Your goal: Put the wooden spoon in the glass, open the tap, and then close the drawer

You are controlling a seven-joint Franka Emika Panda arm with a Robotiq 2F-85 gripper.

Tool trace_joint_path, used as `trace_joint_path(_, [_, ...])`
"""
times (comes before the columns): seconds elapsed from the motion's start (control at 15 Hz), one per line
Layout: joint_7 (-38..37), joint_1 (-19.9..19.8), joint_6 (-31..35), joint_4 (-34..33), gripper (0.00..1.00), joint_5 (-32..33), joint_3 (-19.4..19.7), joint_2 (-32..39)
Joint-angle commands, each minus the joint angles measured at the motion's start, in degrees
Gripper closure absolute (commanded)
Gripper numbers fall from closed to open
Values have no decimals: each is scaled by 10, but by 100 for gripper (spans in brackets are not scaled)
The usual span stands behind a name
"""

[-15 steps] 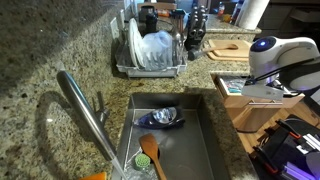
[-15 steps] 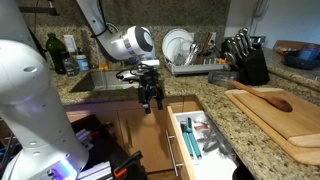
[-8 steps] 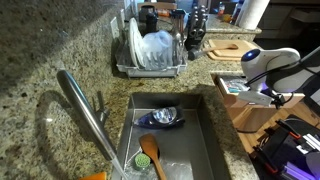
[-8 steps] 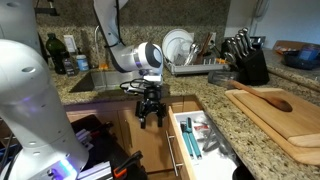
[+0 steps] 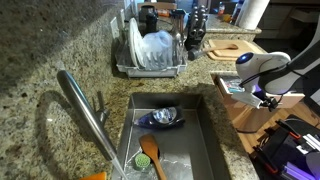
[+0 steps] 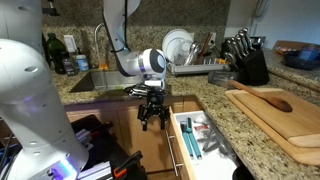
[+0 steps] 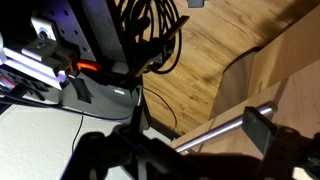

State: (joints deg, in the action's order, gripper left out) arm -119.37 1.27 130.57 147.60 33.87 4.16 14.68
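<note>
The wooden spoon [image 5: 149, 153] stands in the steel sink [image 5: 205, 140], bowl up; I cannot make out a glass around it. The tap [image 5: 84, 112] reaches over the sink from the left and also shows in an exterior view [image 6: 99, 41]. The drawer [image 6: 197, 138] stands open with utensils inside, and shows beside the sink too [image 5: 233, 92]. My gripper [image 6: 150, 113] hangs open in front of the cabinet, just left of the drawer front. In the wrist view its right finger is near the drawer's steel bar handle [image 7: 222, 127] without touching it.
A dish rack [image 5: 152, 52] with plates stands behind the sink. A knife block [image 6: 247, 62] and a wooden cutting board [image 6: 280, 110] sit on the granite counter. A blue object [image 5: 162, 117] lies in the sink. Cables and equipment [image 7: 90, 60] crowd the floor below.
My arm has come down and in towards the cabinet, bringing the open gripper lower beside the drawer front. The spoon, tap and drawer have not moved.
</note>
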Motion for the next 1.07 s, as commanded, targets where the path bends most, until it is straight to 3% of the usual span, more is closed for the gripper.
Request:
trace_joint_path(0.0, [-7, -19, 68, -12, 0, -6, 33, 30])
trace_joint_path(0.27, [-3, -43, 123, -15, 0, -27, 84, 53])
trace_joint_path(0.6, [-141, -22, 193, -40, 0, 31, 178, 95])
trace_joint_path(0.73, [-175, -24, 209, -54, 0, 20, 188, 102])
trace_joint_path(1.0, [-158, -23, 196, -51, 0, 9, 184, 89])
